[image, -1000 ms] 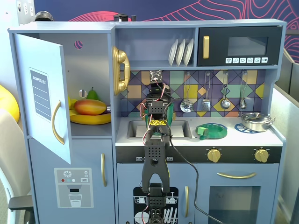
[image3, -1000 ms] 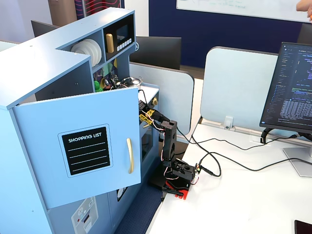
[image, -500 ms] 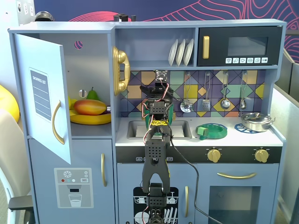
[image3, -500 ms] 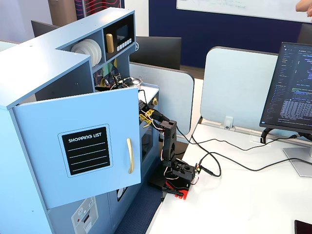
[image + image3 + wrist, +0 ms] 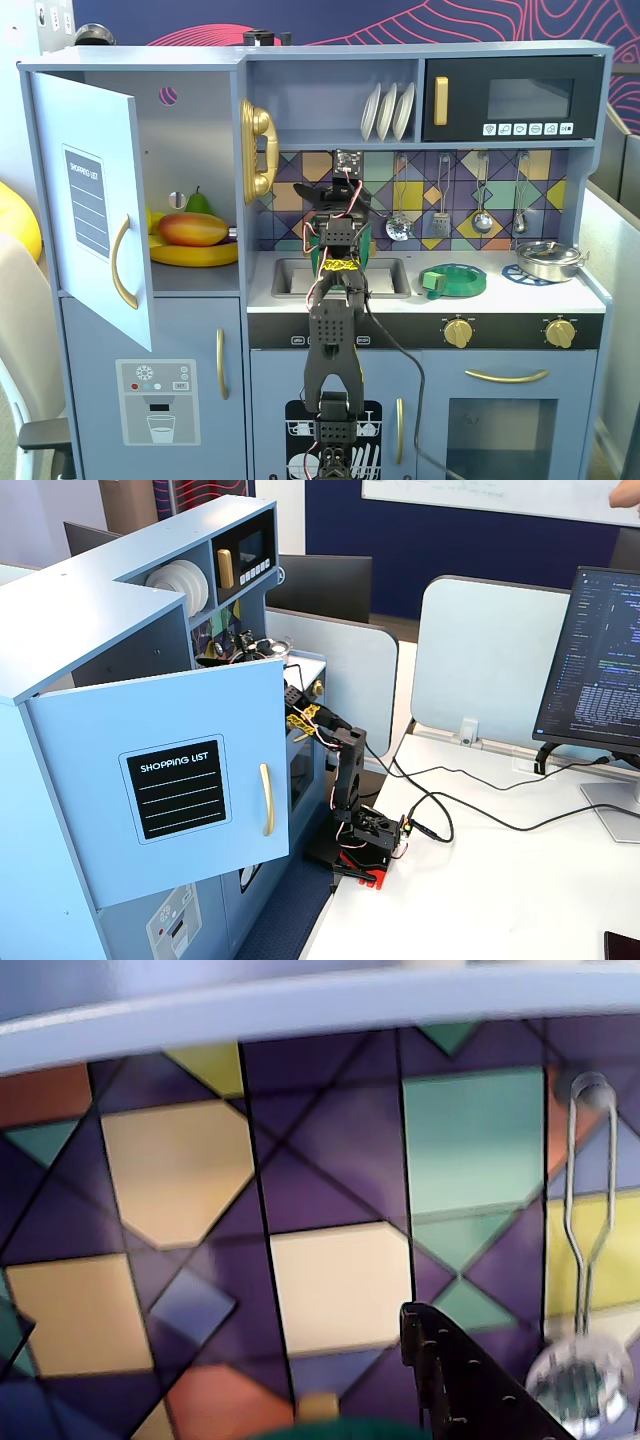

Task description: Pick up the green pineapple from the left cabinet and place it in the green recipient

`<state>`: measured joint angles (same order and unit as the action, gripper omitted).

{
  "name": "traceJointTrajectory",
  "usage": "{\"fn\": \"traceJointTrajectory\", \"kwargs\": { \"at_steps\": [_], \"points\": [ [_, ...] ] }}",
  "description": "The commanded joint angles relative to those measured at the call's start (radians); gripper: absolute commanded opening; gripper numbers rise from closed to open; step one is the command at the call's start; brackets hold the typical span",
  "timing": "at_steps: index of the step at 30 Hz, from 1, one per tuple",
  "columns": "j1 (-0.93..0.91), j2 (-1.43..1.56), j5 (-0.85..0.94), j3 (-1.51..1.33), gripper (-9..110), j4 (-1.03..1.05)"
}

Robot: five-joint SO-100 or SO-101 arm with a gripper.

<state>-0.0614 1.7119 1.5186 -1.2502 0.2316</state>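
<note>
The left cabinet (image 5: pixel 190 150) stands with its door (image 5: pixel 95 200) swung open; the same door with its "shopping list" label faces the camera in a fixed view (image 5: pixel 170 780). No green pineapple shows in any view. The green recipient (image 5: pixel 366 240) peeks out behind the arm over the sink, and its rim (image 5: pixel 330 1432) lies along the bottom edge of the wrist view. My gripper (image 5: pixel 343 185) is raised above it, pointing at the tiled backsplash. It (image 5: pixel 220 1330) is open with nothing between its jaws, and one black finger (image 5: pixel 440 1370) shows at lower right.
A mango (image 5: pixel 192 229), bananas (image 5: pixel 195 255) and a pear (image 5: pixel 198 202) lie in the cabinet. A flat green dish (image 5: pixel 452 280) and a steel pan (image 5: pixel 548 258) sit on the counter right of the sink (image 5: pixel 290 275). Utensils (image 5: pixel 400 225) hang on the backsplash, with a skimmer (image 5: pixel 580 1380) close to my finger.
The gripper has lifted a little and swung slightly right in front of the backsplash. The green thing beside it in the fixed side view has gone out of sight.
</note>
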Motion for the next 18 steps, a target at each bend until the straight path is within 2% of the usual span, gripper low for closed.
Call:
{"fn": "traceJointTrajectory", "kwargs": {
  "at_steps": [1, 6, 9, 11, 15, 18],
  "points": [
    [0.015, 0.281, -0.015, -0.219, 58, -0.048],
    [0.035, 0.589, -0.005, -0.525, 59, 0.018],
    [0.064, 0.755, -0.020, -0.696, 54, 0.017],
    [0.083, 0.848, 0.021, -0.793, 45, 0.043],
    [0.127, 0.992, 0.120, -0.954, 4, 0.124],
    [0.138, 1.098, 0.114, -1.088, 0, 0.153]
  ]
}}
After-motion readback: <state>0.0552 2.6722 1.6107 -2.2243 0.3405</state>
